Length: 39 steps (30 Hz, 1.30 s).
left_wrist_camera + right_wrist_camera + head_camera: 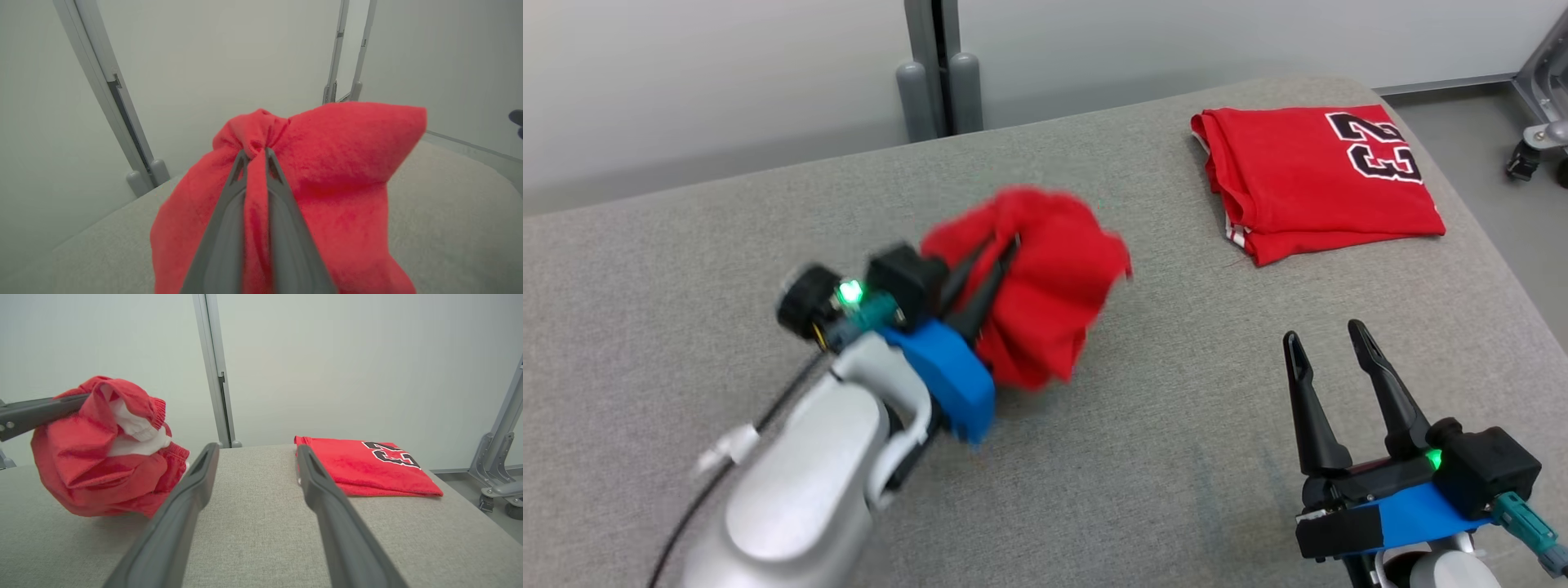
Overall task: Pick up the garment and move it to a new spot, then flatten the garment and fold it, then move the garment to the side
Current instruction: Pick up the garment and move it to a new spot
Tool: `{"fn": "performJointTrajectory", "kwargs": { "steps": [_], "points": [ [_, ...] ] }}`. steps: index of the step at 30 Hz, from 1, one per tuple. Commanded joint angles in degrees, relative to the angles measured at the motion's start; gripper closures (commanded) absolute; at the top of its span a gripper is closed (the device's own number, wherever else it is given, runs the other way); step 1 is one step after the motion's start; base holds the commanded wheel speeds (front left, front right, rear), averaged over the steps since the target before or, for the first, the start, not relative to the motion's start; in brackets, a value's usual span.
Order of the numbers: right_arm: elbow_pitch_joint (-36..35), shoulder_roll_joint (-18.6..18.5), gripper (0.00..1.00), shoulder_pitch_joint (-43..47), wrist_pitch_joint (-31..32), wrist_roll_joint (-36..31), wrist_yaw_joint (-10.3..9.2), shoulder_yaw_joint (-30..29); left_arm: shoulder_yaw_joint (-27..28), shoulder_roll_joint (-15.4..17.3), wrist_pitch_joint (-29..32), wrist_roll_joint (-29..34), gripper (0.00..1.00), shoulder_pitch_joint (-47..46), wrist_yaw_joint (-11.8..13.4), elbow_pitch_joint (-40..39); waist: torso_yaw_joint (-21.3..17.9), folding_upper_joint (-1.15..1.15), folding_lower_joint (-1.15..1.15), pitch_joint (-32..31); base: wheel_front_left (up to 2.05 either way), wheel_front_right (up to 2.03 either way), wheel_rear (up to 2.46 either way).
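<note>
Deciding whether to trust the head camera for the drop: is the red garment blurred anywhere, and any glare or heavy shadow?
Head view: garment in the left gripper is smeared at its edges, the folded jersey is crisp. Left wrist view: cloth soft, wall posts bowed by the lens. Right wrist view: sharp, even light, faint shadow on the table, no glare.

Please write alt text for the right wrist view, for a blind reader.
The left gripper grips a bunched red garment on the view's left, over a grey surface. A folded red jersey lies farther right, beyond the open right gripper.
</note>
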Motion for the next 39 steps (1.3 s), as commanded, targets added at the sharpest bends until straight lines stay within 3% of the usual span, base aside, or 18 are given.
{"fn": "performJointTrajectory", "kwargs": {
  "steps": [1, 5, 6, 7, 12, 17, 29, 39],
  "points": [
    [0.3, 0.0, 0.00, -0.1, -0.3, -0.2, 0.01, -0.2, -1.0, -0.3, -0.8, 0.1, 1.00, 2.2, 0.1, 1.0, 0.5, 0.01, 0.00, 0.3, 0.00, 0.00, 0.00],
    [1.4, 0.0, 0.00, -0.3, -0.7, 0.3, 0.01, -0.5, -2.9, -1.9, -3.3, 0.1, 1.00, 7.2, 1.1, 3.8, 1.2, 0.01, 0.00, 0.5, 0.00, 0.00, 0.00],
    [1.6, 0.0, 0.00, -0.2, -0.8, 0.5, 0.01, -0.5, -3.4, -2.2, -3.9, 0.4, 0.32, 8.1, 1.3, 4.7, 1.4, 0.01, 0.00, 0.5, 0.00, 0.00, 0.00],
    [1.9, 0.0, 0.00, -0.2, -0.8, 0.6, 0.02, -0.5, -3.7, -2.5, -4.6, 0.6, 0.00, 8.7, 1.6, 5.4, 1.6, 0.01, 0.00, 0.4, 0.00, 0.00, 0.00],
    [3.1, 0.0, 0.00, 0.6, -1.2, 0.4, 0.01, -1.1, -3.7, -4.1, -10.2, 1.1, 0.00, 9.8, 2.8, 6.9, 2.9, 0.01, 0.00, -0.5, 0.00, 0.00, 0.00],
    [4.3, 0.0, 0.00, 1.5, -1.3, 0.2, 0.01, -1.7, -0.9, -3.5, -15.0, 1.4, 0.00, 9.8, 5.2, 5.7, 4.8, 0.01, 0.00, -2.3, 0.00, 0.00, 0.00],
    [6.6, 0.0, 0.00, 3.8, -1.7, 0.6, 0.02, -3.6, 11.9, 0.6, -16.7, 2.9, 0.00, 19.1, 10.8, -3.7, 11.3, 0.01, 0.00, -5.9, 0.00, 0.00, 0.00],
    [7.3, -0.1, 0.00, 5.9, -0.9, 0.1, 0.01, -5.2, 20.5, 0.6, -16.8, 6.4, 0.00, 29.5, 10.1, -8.8, 15.8, 0.01, 0.00, -7.8, 0.00, 0.00, 0.00]
  ]
}}
